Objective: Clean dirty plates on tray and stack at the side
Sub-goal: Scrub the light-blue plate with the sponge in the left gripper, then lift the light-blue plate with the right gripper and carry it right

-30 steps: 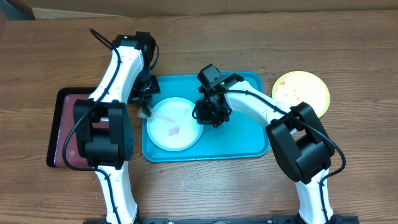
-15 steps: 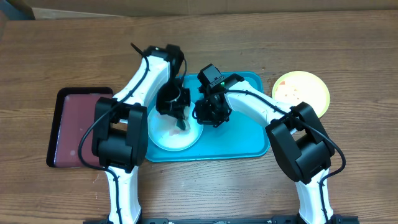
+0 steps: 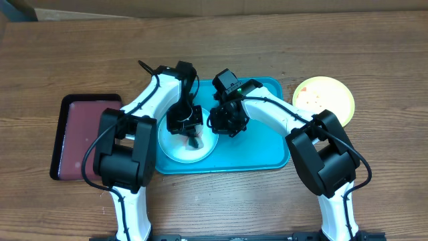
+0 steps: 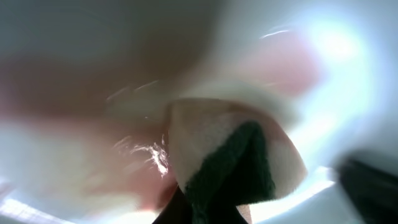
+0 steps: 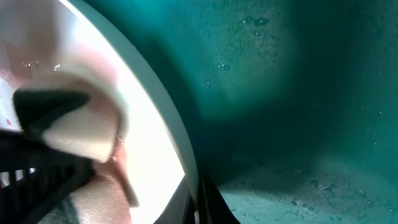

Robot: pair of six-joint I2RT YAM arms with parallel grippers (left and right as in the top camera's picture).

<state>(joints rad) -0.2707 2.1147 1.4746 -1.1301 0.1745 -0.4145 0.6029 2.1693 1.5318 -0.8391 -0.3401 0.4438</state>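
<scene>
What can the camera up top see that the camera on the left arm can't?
Only the top camera shows the whole scene: both arms, the blue tray, the maroon tray beside it, and the yellow-green plate sitting on the table, off the tray. The left wrist camera shows the sponge up close: cream with a dark green side, pressed onto a wet, pinkish smear. Both show the white plate being scrubbed.

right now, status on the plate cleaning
left fingers shut on white-and-green sponge, on white round plastic plate. right fingers shut at its rim. yellow-green plate aside.
</scene>
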